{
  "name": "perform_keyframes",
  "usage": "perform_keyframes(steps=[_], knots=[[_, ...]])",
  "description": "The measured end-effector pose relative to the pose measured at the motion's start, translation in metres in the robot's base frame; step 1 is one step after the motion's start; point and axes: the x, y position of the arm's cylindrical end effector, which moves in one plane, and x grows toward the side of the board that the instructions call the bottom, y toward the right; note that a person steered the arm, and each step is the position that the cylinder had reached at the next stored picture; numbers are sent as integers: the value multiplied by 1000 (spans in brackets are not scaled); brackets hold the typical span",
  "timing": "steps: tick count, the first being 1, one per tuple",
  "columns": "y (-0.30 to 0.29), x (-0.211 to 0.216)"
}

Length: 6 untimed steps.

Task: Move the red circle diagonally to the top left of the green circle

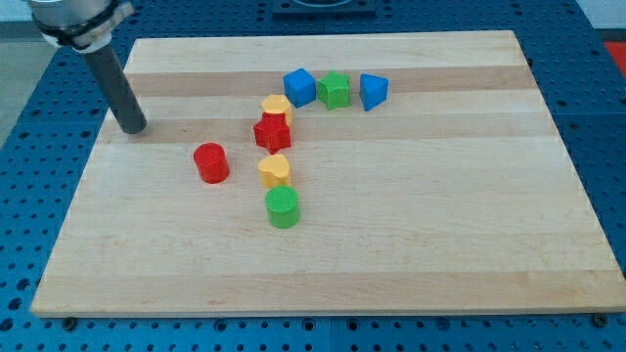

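The red plastic circle block (pixel 210 162), a short upright cylinder with its axis vertical, stands on the pale wooden table (pixel 440 244) toward the view's lower right of my tip (pixel 133 128). The ribbed green circle block (pixel 283 207) sits farther that way. No jaws exist on this rod.

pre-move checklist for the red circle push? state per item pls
1. My tip visible and on the wooden board: ok.
2. Red cylinder block found, standing free of other blocks: ok.
3. Green cylinder block found, at the view's lower right of the red one: ok.
4. Red already up-left of green: roughly yes; whether close enough, cannot tell.
5. Tip placed behind red for a push: not ok, it sits apart to the view's upper left.
6. Yellow block just above green could get bumped: not ok, watch it.
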Motion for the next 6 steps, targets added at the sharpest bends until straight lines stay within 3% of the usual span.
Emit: perform_keyframes(steps=[4,6], knots=[[44,2],[70,29]])
